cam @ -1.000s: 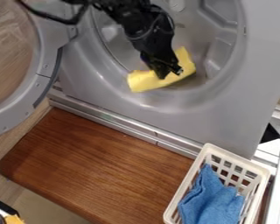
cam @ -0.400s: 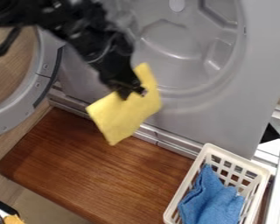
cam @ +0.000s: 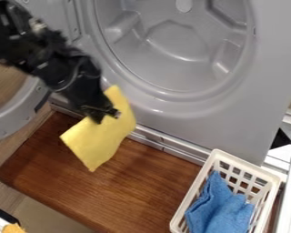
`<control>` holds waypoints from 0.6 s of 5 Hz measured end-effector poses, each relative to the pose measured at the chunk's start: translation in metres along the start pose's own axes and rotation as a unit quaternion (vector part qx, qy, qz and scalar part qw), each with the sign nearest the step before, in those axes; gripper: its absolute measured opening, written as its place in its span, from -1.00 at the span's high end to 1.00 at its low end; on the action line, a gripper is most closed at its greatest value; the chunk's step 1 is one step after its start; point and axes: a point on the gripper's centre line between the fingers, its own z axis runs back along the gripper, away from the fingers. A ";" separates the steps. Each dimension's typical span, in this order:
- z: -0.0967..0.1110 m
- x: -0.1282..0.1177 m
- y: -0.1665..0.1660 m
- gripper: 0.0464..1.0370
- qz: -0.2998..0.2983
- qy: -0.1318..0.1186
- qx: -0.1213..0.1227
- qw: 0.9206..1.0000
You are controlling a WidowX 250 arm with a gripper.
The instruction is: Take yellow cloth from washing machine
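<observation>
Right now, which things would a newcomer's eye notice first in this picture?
Most likely the bright yellow cloth, hanging from the black two-finger gripper in front of the grey washing machine, above the brown wooden board. Next, perhaps the blue cloth in the white plastic basket at the lower right.

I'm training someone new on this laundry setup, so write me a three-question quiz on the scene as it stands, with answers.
1. True or false: the yellow cloth is outside the drum.
2. Fill in the blank: the other cloth, lying in the white basket, is ____.
3. The yellow cloth hangs from: A) the machine's door; B) the robot's hand; C) the basket's rim.

Key: 1 true; 2 blue; 3 B.
</observation>
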 end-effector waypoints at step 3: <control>-0.051 -0.038 -0.015 0.95 -0.002 0.026 -0.029 0.999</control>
